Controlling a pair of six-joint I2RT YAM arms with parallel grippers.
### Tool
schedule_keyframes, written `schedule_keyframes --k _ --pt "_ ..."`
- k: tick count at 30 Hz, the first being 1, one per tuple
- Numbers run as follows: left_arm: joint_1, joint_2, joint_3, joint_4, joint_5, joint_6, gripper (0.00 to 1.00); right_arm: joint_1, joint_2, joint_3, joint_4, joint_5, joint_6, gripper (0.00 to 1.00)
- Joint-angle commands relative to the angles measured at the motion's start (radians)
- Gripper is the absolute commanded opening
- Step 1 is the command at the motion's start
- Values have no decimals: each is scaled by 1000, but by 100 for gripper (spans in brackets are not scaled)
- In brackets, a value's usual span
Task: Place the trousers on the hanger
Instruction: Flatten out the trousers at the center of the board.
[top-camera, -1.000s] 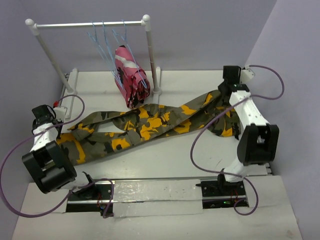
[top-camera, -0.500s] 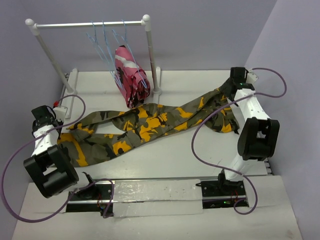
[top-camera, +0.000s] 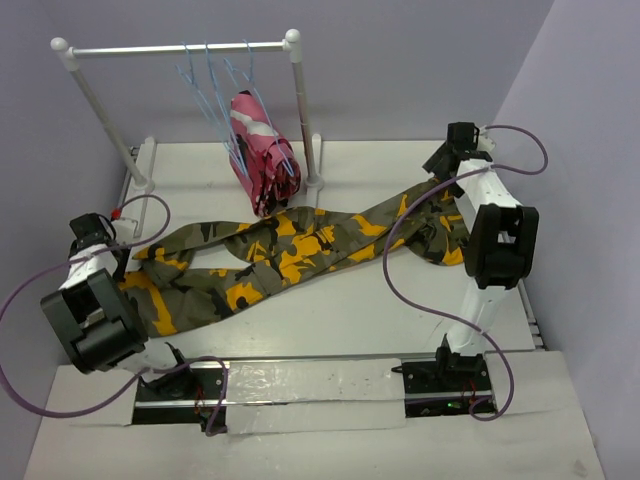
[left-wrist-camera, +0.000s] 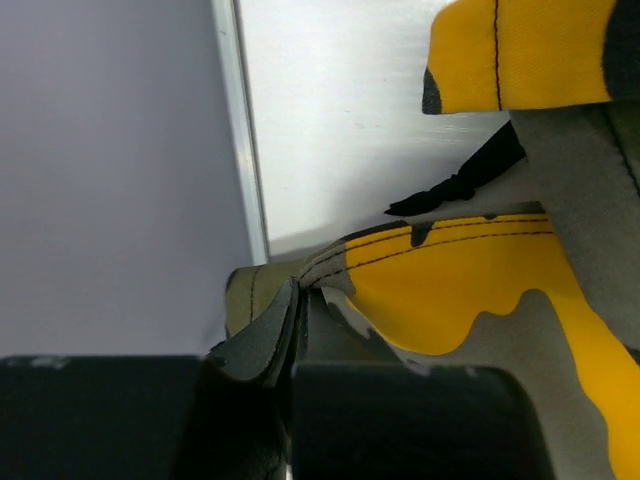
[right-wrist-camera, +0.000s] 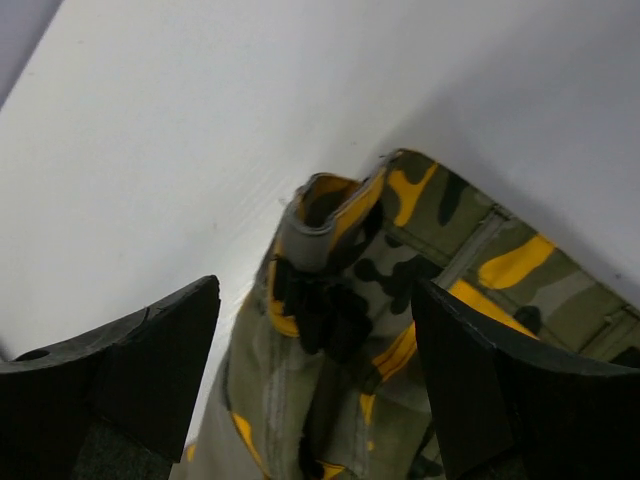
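Before the white rail stand: the trousers lay flat on the table. They made a long camouflage band from about level with the stand's left post to well right of the stand, with the middle just in front of the stand's right post.
My left gripper: about level with the stand's left post and nearer than it, my fingers were clenched on a folded edge at the trousers' left end. The cloth was bunched tight between them.
My right gripper: well right of the stand, my fingers stood spread wide, one on either side of the trousers' upturned right end. A gap showed at each finger, and I saw no contact.
Hanger: the hanger hung by its hook from the stand's top bar among several light-blue wire ones. A pink garment was draped on one nearer the right post.
Edges: left of the stand, the metal edge strip of the table ran just beside my pinched fold, with the lilac wall beyond it. The trousers' right end lay near the table's right side.
Room: bare tabletop showed between the stand's right post and my right gripper. A wider bare band lay nearer than the trousers, crossed on the right by a purple cable.
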Motion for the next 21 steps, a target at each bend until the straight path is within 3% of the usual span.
schedule_keyframes --k 1,4,7,8,15,18,21 --pt "8 59 79 29 -8 -48 0 13 9 28 57 -57 39 79" --pt "8 77 90 30 -8 -67 10 17 70 44 41 -68 51 62" --pt "8 87 96 14 -3 -73 53 17 75 29 56 -57 44 11" --pt "8 87 103 1 -3 -75 58 17 68 25 57 -48 39 2" --pt "45 -22 126 -230 10 -111 73 14 -47 -51 100 -2 -16 0" --pt "99 -80 59 -348 42 -102 73 16 -109 -143 138 -30 -9 0" --pt "168 -115 -46 -330 25 -94 73 19 -159 -224 176 -35 -10 0"
